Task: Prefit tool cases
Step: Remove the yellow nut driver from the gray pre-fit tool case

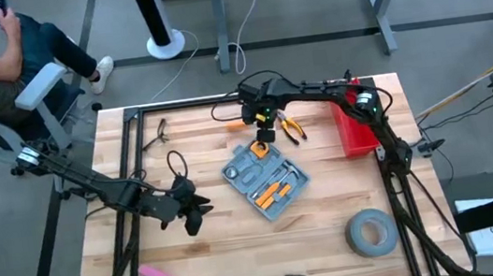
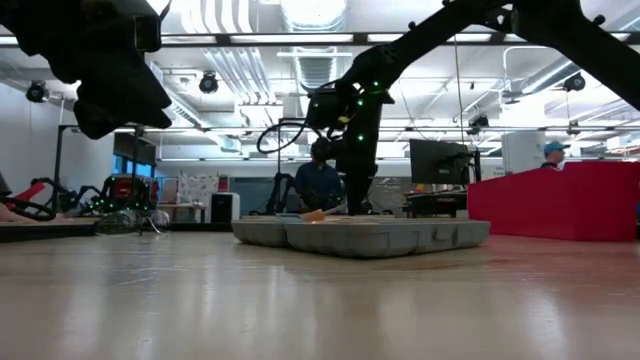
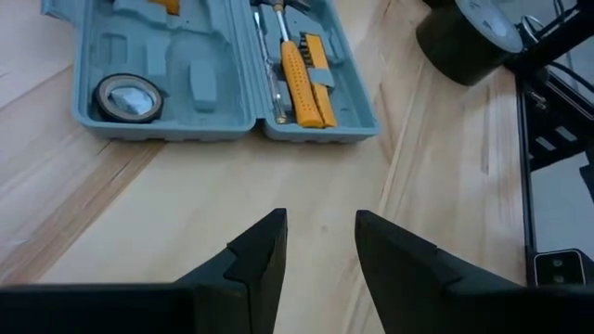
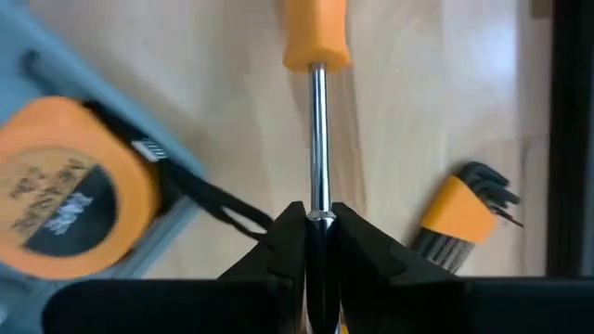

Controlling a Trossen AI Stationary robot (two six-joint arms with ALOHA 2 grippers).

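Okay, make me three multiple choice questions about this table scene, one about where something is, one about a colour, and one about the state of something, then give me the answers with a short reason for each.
1. Where does the grey tape roll lie relative to the tool case?
A. Inside the case
B. On the table toward the right arm's side, apart from the case
C. On top of the red bin

2. What colour is the handle of the screwdriver held by the right gripper?
A. Orange
B. Green
C. Black

3. What state is the tool case in?
A. Closed and latched
B. Standing on edge
C. Lying open, both halves flat on the table

Answers:
1. B: the high view shows the roll on bare wood, clear of the case.
2. A: the right wrist view shows an orange handle above the clamped metal shaft.
3. C: the left wrist view shows both halves and their moulded recesses facing up.
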